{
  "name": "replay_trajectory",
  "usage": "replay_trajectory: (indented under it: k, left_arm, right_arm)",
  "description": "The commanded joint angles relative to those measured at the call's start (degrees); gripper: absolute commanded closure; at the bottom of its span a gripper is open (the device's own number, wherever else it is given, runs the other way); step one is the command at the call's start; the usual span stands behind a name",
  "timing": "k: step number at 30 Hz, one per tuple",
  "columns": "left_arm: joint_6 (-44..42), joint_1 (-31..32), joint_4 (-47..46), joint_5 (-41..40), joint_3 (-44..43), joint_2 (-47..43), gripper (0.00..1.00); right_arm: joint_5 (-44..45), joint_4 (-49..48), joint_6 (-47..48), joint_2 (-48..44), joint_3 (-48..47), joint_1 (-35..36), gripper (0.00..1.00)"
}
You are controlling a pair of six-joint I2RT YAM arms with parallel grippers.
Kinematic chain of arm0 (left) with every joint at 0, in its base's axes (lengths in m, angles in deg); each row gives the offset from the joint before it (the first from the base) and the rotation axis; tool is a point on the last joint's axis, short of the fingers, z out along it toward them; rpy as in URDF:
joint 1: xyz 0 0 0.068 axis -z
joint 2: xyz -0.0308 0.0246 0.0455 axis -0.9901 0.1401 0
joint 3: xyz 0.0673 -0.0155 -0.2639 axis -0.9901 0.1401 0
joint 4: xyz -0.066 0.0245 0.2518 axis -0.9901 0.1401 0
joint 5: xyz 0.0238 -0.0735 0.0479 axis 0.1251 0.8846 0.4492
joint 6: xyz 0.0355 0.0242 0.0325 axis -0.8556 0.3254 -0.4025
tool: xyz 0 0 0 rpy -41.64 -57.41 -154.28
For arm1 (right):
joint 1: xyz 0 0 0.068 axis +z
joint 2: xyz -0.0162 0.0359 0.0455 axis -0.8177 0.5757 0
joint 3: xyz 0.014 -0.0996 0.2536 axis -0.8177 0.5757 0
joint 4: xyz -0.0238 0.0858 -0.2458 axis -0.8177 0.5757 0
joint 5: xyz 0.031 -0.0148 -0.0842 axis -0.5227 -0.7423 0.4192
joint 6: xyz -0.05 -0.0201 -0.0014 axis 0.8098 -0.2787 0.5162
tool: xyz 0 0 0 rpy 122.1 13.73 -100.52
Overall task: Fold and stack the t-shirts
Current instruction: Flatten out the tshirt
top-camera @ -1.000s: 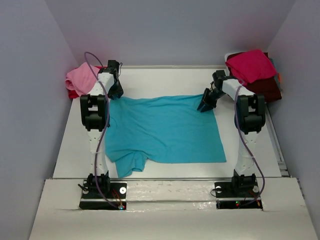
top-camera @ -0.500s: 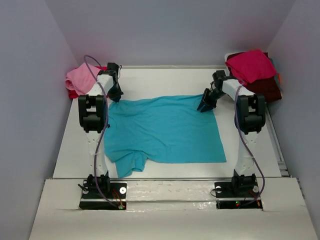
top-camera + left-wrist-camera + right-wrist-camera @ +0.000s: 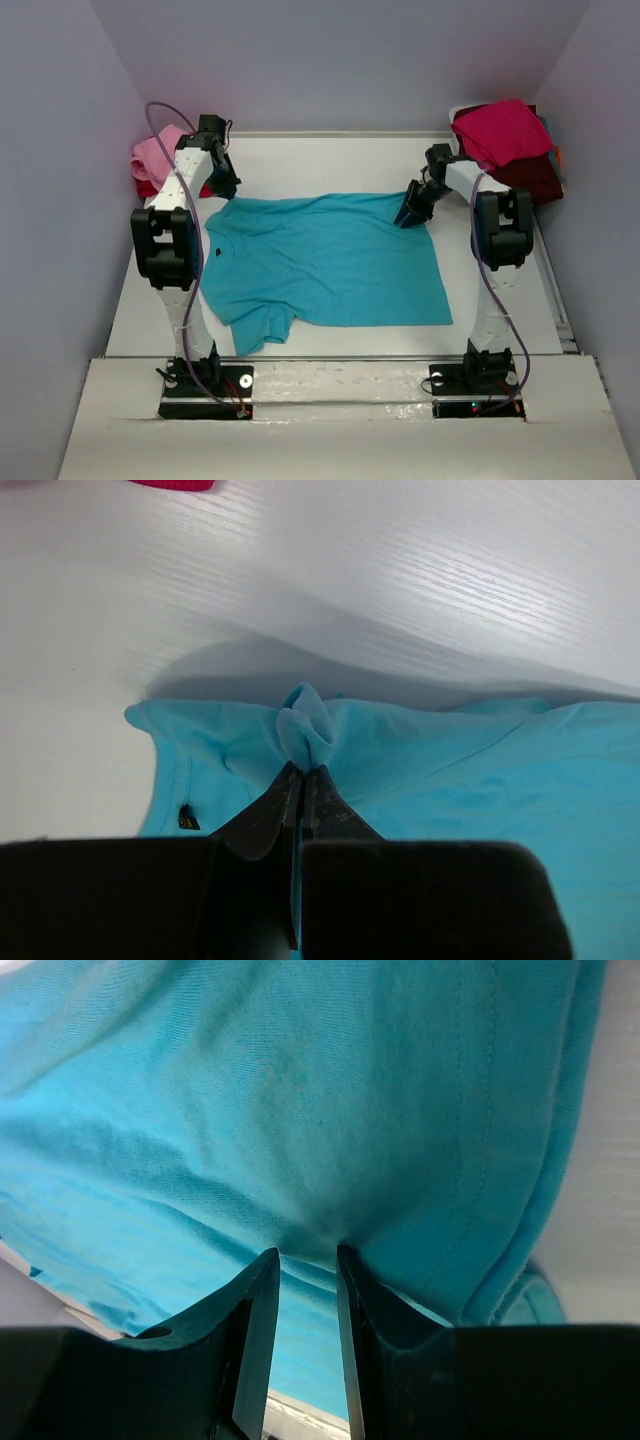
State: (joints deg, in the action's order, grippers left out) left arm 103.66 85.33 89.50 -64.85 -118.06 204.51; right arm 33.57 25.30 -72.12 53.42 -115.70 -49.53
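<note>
White counter [image 3: 330,160], pale walls; turquoise t-shirt [image 3: 330,260] spread flat at centre; left pincer [image 3: 302,772] clamped tight on its far-left shoulder, right pincer [image 3: 305,1255] open just over its far-right hem corner, probably to grip the cloth for folding; pink t-shirt [image 3: 158,155] far left.

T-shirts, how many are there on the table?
5. Turquoise one spread in the middle; pink over red at far left; crimson over dark maroon at far right. More may hide in those piles.
</note>
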Motion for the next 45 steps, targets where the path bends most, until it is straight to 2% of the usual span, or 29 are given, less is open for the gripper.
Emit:
replay_trajectory:
  k: [1, 4, 7, 12, 17, 26, 31, 32, 33, 34, 37, 40, 45]
  left_arm:
    - [0.3, 0.5, 2.2, 1.3, -2.1, -4.4, 0.94]
    - [0.2, 1.7, 3.7, 1.4, -3.1, -5.2, 0.94]
    - [1.2, 2.8, 2.3, 4.8, 2.2, -8.3, 0.94]
    - [2.7, 5.8, 0.3, 7.2, 15.0, -15.7, 0.94]
    - [3.9, 9.8, 0.9, 9.2, 24.2, -22.8, 0.94]
    - [6.9, 12.4, 0.5, 12.0, 45.0, -36.8, 0.94]
    - [8.7, 14.0, -0.2, 14.5, 52.2, -42.2, 0.94]
    - [8.8, 14.0, -0.3, 14.7, 52.9, -42.8, 0.92]
    - [8.9, 14.0, -0.2, 14.8, 54.0, -43.1, 0.85]
    - [8.8, 14.0, -0.2, 14.8, 54.1, -43.7, 0.67]
    - [8.6, 14.0, 0.0, 13.5, 53.0, -44.0, 0.46]
    - [8.6, 14.0, -0.3, 11.2, 49.6, -43.0, 0.39]
    - [8.4, 14.0, -1.9, 8.2, 45.0, -39.2, 0.39]
  right_arm:
    - [3.6, 2.6, 1.9, -2.0, 0.7, 0.5, 0.64]
    - [4.2, 3.0, 2.4, -2.9, 1.4, 0.5, 0.64]
    - [4.7, 3.0, 2.5, -4.0, 1.6, 0.5, 0.64]
    - [4.6, 3.2, 2.2, -4.8, 1.4, 0.5, 0.64]
    - [4.6, 3.1, 2.2, -4.9, 1.6, 0.5, 0.64]
    - [4.0, 2.3, 2.3, -5.5, 3.1, 0.5, 0.64]
    - [3.3, 2.3, 2.2, -5.9, 3.1, 0.5, 0.64]
    - [3.3, 2.3, 2.2, -6.0, 3.3, 0.5, 0.64]
    - [3.4, 2.3, 2.2, -6.1, 3.2, 0.5, 0.64]
    - [3.4, 2.4, 2.4, -6.0, 3.1, 0.5, 0.64]
    - [3.2, 2.4, 2.4, -6.3, 3.2, 0.5, 0.64]
    - [3.1, 2.3, 2.2, -6.5, 3.4, 0.5, 0.64]
    - [3.2, 2.2, 2.4, -7.0, 3.6, 0.5, 0.64]
